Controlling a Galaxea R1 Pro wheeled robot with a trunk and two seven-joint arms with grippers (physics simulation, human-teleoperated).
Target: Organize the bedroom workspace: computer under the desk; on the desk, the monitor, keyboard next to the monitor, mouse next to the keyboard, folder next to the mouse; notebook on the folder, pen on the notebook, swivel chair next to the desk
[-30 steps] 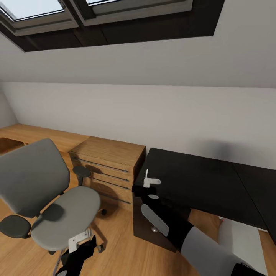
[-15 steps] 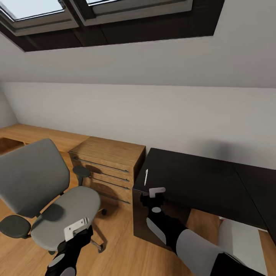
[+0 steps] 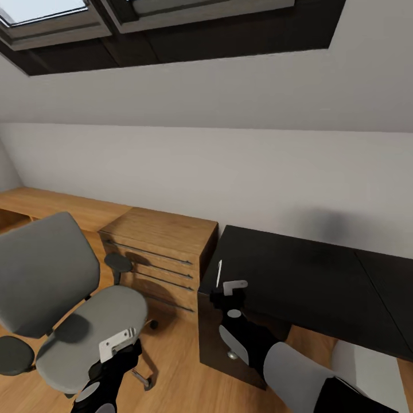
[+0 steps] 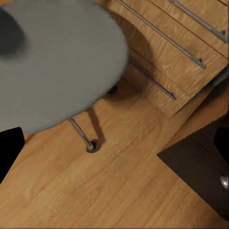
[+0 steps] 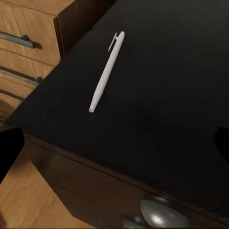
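Head view: pen [image 3: 218, 273] lies on desk [image 3: 298, 275]; both fingers' state unclear.

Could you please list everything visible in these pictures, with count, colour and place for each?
Pen: one, white, lying on the desk near its left corner.
Desk: one, glossy black top, at right against the wall.
Knobs: two, silver, on the desk's dark front below the pen.
Swivel chair: one, grey with dark armrests, at left on the floor.
Drawer chest: one, light wood with metal handles, between chair and desk.
Floor: wood.
Skylights: overhead, dark-framed.
Left gripper: white tips, black arm, over the chair seat's front edge.
Right gripper: white tips, at the desk's edge beside the pen, holding nothing.
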